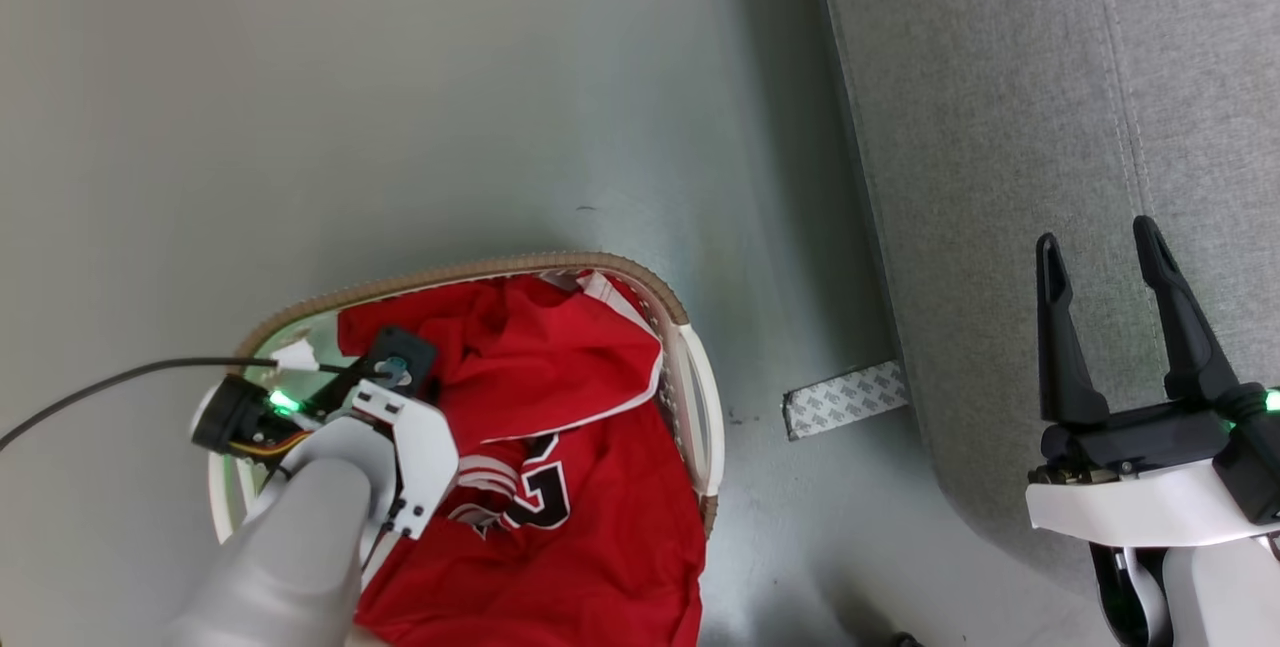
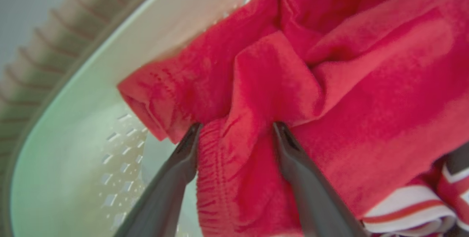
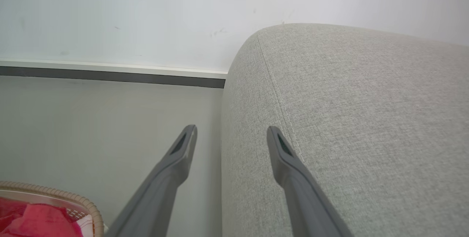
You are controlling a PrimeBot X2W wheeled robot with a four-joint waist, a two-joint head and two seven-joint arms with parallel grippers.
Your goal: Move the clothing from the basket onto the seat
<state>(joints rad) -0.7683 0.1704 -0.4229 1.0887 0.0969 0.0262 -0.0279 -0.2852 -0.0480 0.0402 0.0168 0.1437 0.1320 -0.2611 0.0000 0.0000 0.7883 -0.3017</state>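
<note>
**Jaws wide on both arms; jersey in basket**

Grippers: two.
- Left gripper: jaws spread wide, nothing clamped. It is lowered into the basket with its fingertips at the cloth. A raised, seamed fold of red fabric stands between the two fingers.
- Right gripper: jaws spread wide and empty. It hangs over the edge of the sofa, well apart from the jersey.

Jersey: one. Red with white trim stripes and a black-and-white number print. It lies crumpled inside the basket, covering most of it; bare white wall shows at the left gripper's side.

Basket: one. White, perforated, with a brown woven rim. It stands on the grey floor beside the sofa, not touching it.

Sofa: one. Light grey, with stitched seams.

Tape strip: one. It lies on the floor between basket and sofa, with one end at the sofa's base.
</note>
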